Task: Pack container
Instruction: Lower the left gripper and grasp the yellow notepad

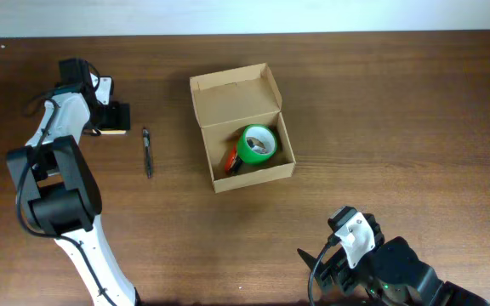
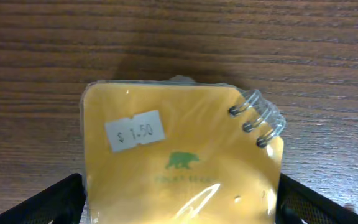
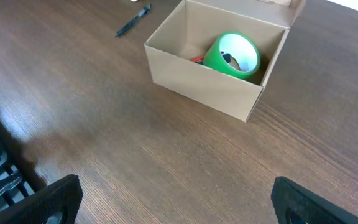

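Overhead, one container [image 1: 242, 127], a plain tan cardboard box, sits about mid-table [image 1: 398, 102] with its hinged flap standing open along the far side. Inside it lie one green tape roll [image 1: 257, 144] and one red item [image 1: 230, 159] tucked against the roll, too small to identify. One dark pen [image 1: 147, 153] lies to the left of the container. Further left again, the left gripper [image 1: 116, 117] sits over a notepad [image 1: 111, 132], of which only a tan strip shows here. The right gripper [image 1: 320, 265] is on the near side of the container, well apart from it. The left wrist view shows what the overhead hides: the single notepad is yellow and spiral-bound at one corner, wrapped in clear film, with a green bear mark and a white sticker reading $1.50. A dark finger [image 2: 36, 202] sits at each lower corner, spread to the pad's width. Whether they press on its edges cannot be told. The container is out of this view. The right wrist view looks at the container from the near side, showing a clean front wall, the tape roll tilted on edge with its hollow facing the camera, the red item to the left of it, and the pen to the left of the container. Its fingers [image 3: 42, 199] stand wide apart with only bare wood between them.
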Controlling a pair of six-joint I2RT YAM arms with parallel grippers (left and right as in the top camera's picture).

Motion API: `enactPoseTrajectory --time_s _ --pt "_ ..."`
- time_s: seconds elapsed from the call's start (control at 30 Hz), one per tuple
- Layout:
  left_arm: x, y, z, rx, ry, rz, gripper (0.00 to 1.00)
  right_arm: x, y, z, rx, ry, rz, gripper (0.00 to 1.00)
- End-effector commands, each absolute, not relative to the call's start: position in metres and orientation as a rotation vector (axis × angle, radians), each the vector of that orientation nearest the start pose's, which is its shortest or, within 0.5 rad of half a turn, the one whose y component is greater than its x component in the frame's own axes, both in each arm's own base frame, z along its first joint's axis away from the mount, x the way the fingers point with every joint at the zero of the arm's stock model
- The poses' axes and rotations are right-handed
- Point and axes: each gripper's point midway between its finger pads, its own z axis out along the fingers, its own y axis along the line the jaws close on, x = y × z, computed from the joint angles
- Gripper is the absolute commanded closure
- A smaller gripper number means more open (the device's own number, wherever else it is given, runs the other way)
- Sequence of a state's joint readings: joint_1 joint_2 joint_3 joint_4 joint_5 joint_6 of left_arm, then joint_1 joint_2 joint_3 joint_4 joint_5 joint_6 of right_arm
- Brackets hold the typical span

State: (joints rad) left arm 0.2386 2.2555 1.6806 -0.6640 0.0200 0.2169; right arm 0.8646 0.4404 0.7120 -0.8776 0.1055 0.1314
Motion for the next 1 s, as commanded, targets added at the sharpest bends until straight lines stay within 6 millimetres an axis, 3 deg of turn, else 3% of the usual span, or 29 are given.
enactPoseTrajectory --time_s 0.0,0.17,0.4,0.43,0.73,0.97 --pt "0.489 0.117 -0.014 -0.022 2.845 0.077 0.07 0.147 0.141 0.209 -0.716 2.086 0.442 0.01" --pt "0.488 0.117 -0.016 -0.021 2.849 0.076 0.1 0.147 0.141 0.209 -0.717 2.086 0.442 0.01" --pt "0.475 0.114 -0.042 -0.021 2.925 0.051 0.11 0.147 0.141 0.209 -0.716 2.086 0.442 0.01" --pt "0.474 0.113 -0.043 -0.022 2.932 0.048 0.18 0.147 0.141 0.209 -0.717 2.086 0.442 0.01" --pt "0.474 0.113 -0.043 -0.018 2.932 0.049 0.35 0.147 0.141 0.209 -0.717 2.086 0.442 0.01" --pt "0.474 0.107 -0.038 -0.005 2.942 0.02 0.35 0.147 0.141 0.209 -0.716 2.086 0.442 0.01"
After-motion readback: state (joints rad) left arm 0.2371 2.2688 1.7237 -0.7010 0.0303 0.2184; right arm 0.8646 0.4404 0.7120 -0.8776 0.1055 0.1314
